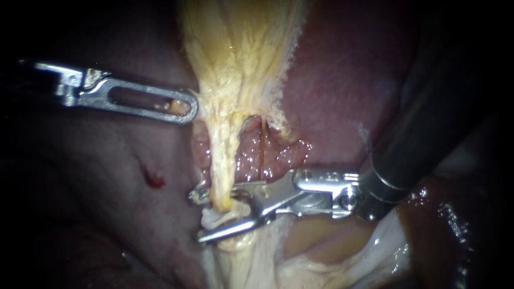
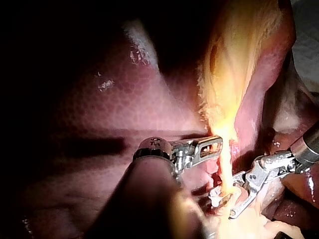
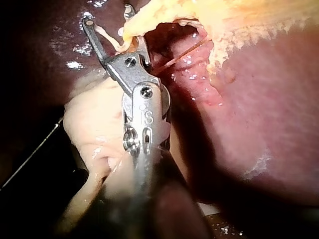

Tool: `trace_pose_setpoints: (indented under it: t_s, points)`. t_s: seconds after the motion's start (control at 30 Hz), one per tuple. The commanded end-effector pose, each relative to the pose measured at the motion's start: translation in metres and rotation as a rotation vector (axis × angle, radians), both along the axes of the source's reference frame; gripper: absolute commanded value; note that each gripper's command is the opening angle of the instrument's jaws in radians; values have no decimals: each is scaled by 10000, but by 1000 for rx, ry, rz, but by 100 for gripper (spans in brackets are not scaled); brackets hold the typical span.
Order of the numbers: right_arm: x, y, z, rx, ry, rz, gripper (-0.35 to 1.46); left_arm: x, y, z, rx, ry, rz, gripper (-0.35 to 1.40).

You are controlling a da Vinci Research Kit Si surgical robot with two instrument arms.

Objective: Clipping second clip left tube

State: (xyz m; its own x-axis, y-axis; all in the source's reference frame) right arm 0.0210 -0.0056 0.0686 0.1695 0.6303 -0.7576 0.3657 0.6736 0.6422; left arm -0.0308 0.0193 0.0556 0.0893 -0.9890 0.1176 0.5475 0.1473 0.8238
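Observation:
The left tube (image 1: 220,166) is a pale yellow strand running down from a fan of yellowish tissue (image 1: 241,48). My right instrument (image 1: 197,217) comes in from the upper right, and its jaws stand open, one on each side of this tube low down. A small white piece (image 1: 213,217), perhaps a clip, shows between them at the tube. The thin right tube (image 1: 262,147) runs beside it, untouched. My left instrument (image 1: 184,107) has its slotted jaws shut on the edge of the yellowish tissue, higher up. The right wrist view shows the open jaws (image 3: 107,17) around the strand (image 3: 124,37).
Dark red liver (image 1: 332,91) lies behind and to the right. Pink glistening tissue (image 1: 284,158) sits between the two tubes. Pale folded tissue (image 1: 321,257) lies under the right instrument's shaft. A small red spot (image 1: 154,179) marks the surface on the left.

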Motion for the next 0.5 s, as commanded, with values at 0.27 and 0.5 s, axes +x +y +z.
trace_pose_setpoints:
  t_s: [0.27,0.5]
  points:
    - [2,-17,-26,-3,42,-53,46,1,1,1,0,-2,1,-35]
    - [1,-25,-38,-3,49,-63,45,1,1,1,0,-2,1,-35]
